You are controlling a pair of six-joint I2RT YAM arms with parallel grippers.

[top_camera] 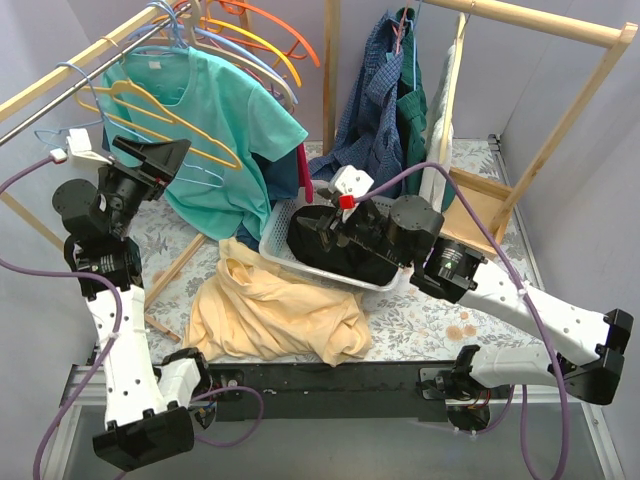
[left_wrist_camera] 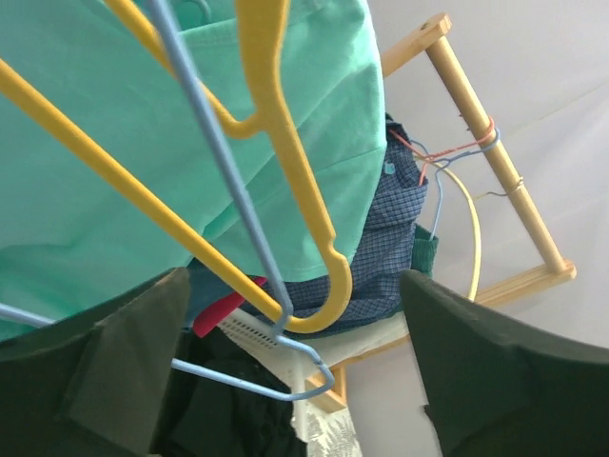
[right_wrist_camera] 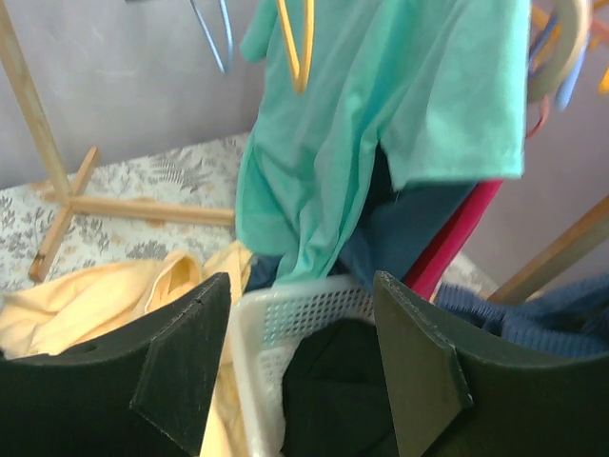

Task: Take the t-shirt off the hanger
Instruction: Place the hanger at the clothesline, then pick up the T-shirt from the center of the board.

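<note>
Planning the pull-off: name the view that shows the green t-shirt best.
Top external: nearly the whole t-shirt shows, collar to hem. Left wrist crops it to a patch behind hangers; right wrist shows only its lower part.

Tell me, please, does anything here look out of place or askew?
Yes. A yellow garment lies crumpled on the table beside the white basket, not in it. The teal t-shirt hangs lopsided, with a yellow hanger across its front.

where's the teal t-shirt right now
In the top view the teal t-shirt hangs at upper left with a yellow hanger in front of it, just right of the left gripper and above the white basket.
</note>
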